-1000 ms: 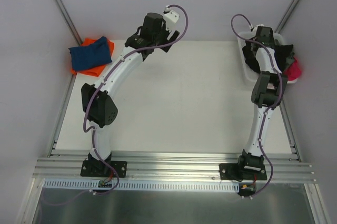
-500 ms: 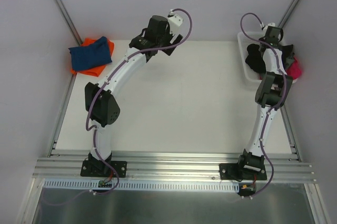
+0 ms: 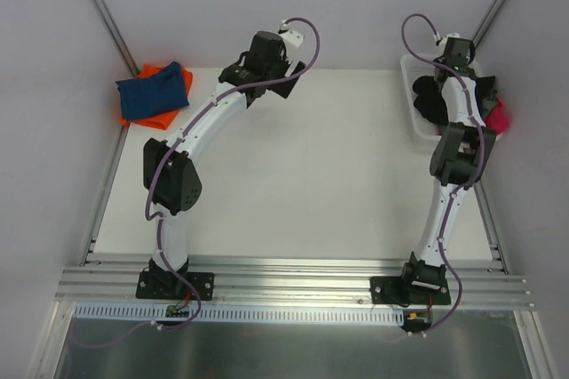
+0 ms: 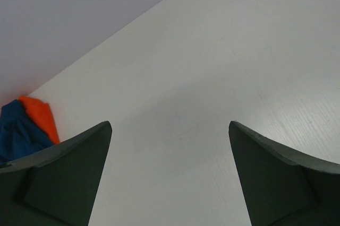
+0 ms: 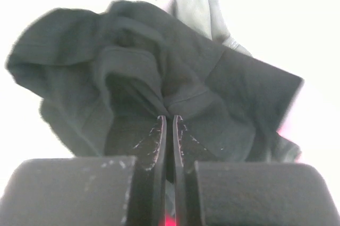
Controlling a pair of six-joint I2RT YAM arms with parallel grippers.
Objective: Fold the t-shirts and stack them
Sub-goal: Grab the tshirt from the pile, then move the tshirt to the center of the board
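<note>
A crumpled black t-shirt (image 3: 430,101) (image 5: 159,72) lies in the white basket (image 3: 416,128) at the back right. My right gripper (image 3: 444,84) (image 5: 169,118) reaches down into the basket. Its jaws are shut on a fold of the black cloth, which bunches at the tips. At the back left corner, a folded blue t-shirt (image 3: 153,94) (image 4: 15,133) lies on top of an orange t-shirt (image 3: 165,119) (image 4: 40,116). My left gripper (image 3: 286,72) (image 4: 170,125) hangs wide open over bare table near the back edge, right of that pile, with nothing between its fingers.
A red-pink cloth (image 3: 498,116) shows at the basket's right side, and a pale grey cloth (image 5: 199,6) sits behind the black t-shirt. Walls close in the table (image 3: 293,174) at the back and on both sides.
My right gripper has closed on the black t-shirt in the basket, and its wrist has shifted a little toward the back. My left arm has lowered slightly, its gripper still open.
</note>
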